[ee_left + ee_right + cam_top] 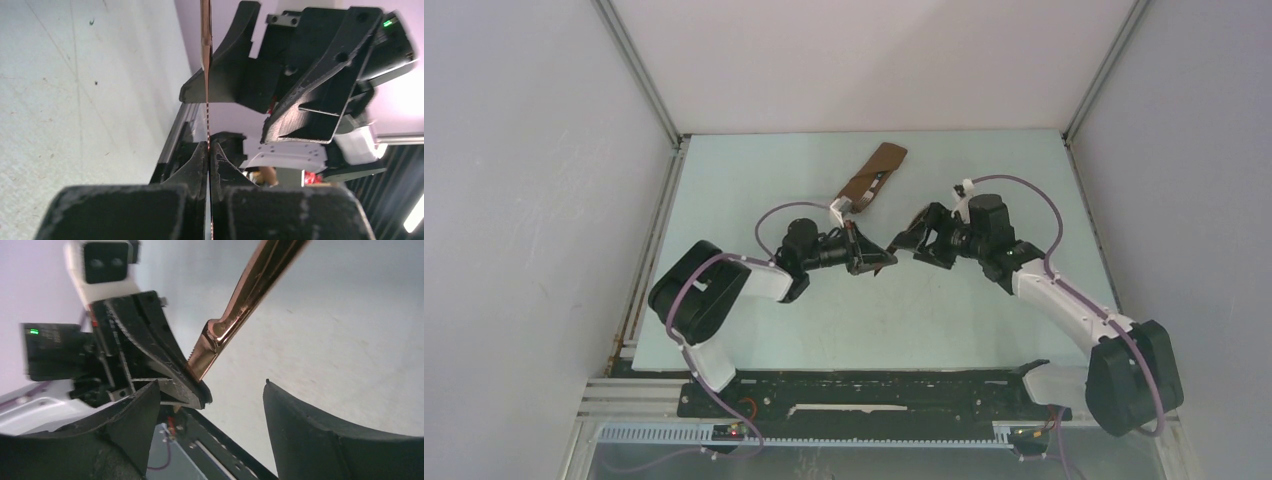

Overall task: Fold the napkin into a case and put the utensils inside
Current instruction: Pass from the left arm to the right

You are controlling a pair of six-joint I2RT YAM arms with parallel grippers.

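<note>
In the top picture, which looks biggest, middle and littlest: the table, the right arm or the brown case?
Biggest: table, by far.
Middle: right arm, though it is nearer the camera, which makes it look larger.
Littlest: case.

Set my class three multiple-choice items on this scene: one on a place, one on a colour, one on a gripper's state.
1. Where does the case lie? A) near edge B) far middle of the table C) in a gripper
2. What colour is the knife? A) coppery brown B) white C) green
3. The right gripper is: A) open B) shut on the knife C) shut, empty
1B: it lies beyond both grippers. 2A: the right wrist view shows it. 3A: its fingers stand apart; the left gripper pinches the knife.
</note>
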